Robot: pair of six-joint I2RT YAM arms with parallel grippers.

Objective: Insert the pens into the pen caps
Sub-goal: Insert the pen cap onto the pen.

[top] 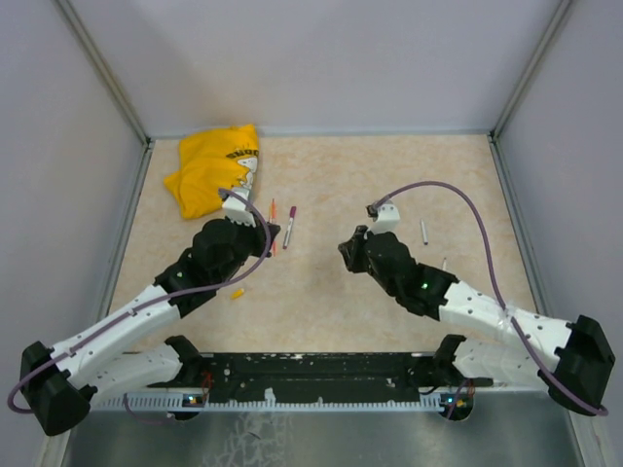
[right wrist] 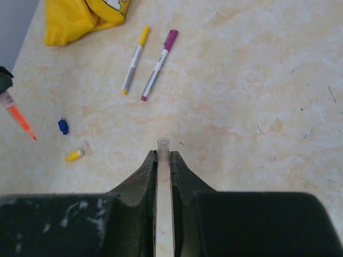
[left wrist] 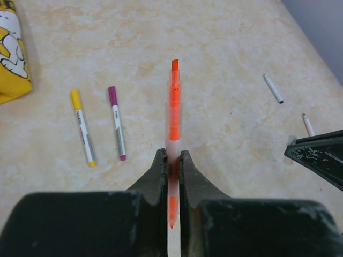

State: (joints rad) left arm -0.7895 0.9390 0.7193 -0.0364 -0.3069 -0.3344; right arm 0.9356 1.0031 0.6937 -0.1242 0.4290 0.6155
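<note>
My left gripper (left wrist: 171,156) is shut on an orange-red pen (left wrist: 174,107) whose bare tip points away from the wrist. It shows in the top view (top: 270,236) left of centre. My right gripper (right wrist: 163,156) is shut on a small clear pen cap (right wrist: 163,144), open end forward; it sits right of centre in the top view (top: 347,249), facing the left gripper with a gap between. A yellow-capped pen (right wrist: 135,60) and a purple-capped pen (right wrist: 159,64) lie side by side on the table. A loose blue cap (right wrist: 63,126) and a yellow cap (right wrist: 75,155) lie nearer.
A crumpled yellow cloth (top: 214,167) lies at the back left. Two thin white pens (left wrist: 273,88) (left wrist: 307,124) lie on the right side of the table, behind the right arm. Grey walls enclose the table (top: 389,185) on three sides.
</note>
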